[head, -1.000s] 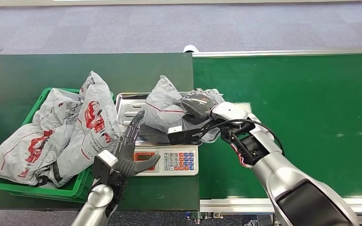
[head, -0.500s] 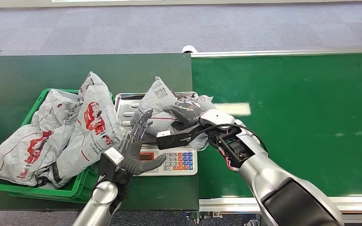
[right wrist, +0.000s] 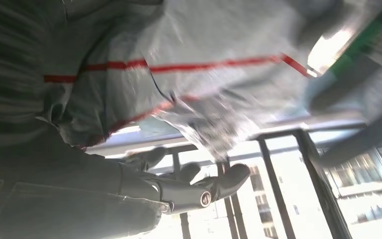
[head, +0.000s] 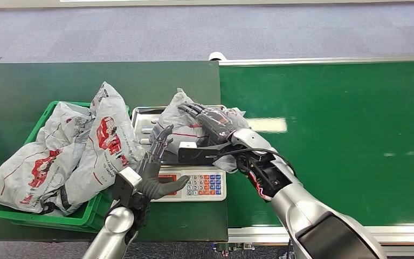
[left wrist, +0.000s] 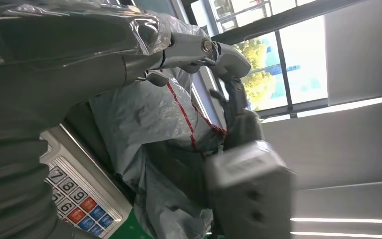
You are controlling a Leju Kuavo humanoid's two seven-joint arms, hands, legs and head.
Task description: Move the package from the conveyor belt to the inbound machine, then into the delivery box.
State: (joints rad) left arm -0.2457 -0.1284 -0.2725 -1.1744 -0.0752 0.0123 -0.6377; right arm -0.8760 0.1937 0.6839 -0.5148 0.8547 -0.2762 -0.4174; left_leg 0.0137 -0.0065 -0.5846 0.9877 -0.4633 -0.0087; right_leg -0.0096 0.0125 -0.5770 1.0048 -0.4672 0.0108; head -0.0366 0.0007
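Note:
A grey package (head: 173, 120) with red lines lies on the steel tray (head: 142, 115) of the inbound machine (head: 202, 184), a scale with a coloured keypad. My right hand (head: 210, 123) lies across the top of the package with its fingers stretched out and not curled round it. In the right wrist view those fingers (right wrist: 179, 186) run straight beside the package (right wrist: 204, 55). My left hand (head: 153, 164) stands open over the scale's front, fingertips up at the package's left side. The left wrist view has its fingers (left wrist: 194, 47) close against the package (left wrist: 149, 114).
The green delivery box (head: 59, 218) stands left of the scale, holding several grey packages (head: 105, 135) piled above its rim. The green conveyor belt (head: 345, 140) stretches to the right. A dark tabletop (head: 59, 81) runs behind the box and scale.
My right hand brought the package a little further left onto the scale tray, then straightened its fingers over it. My left hand shifted a little toward the package.

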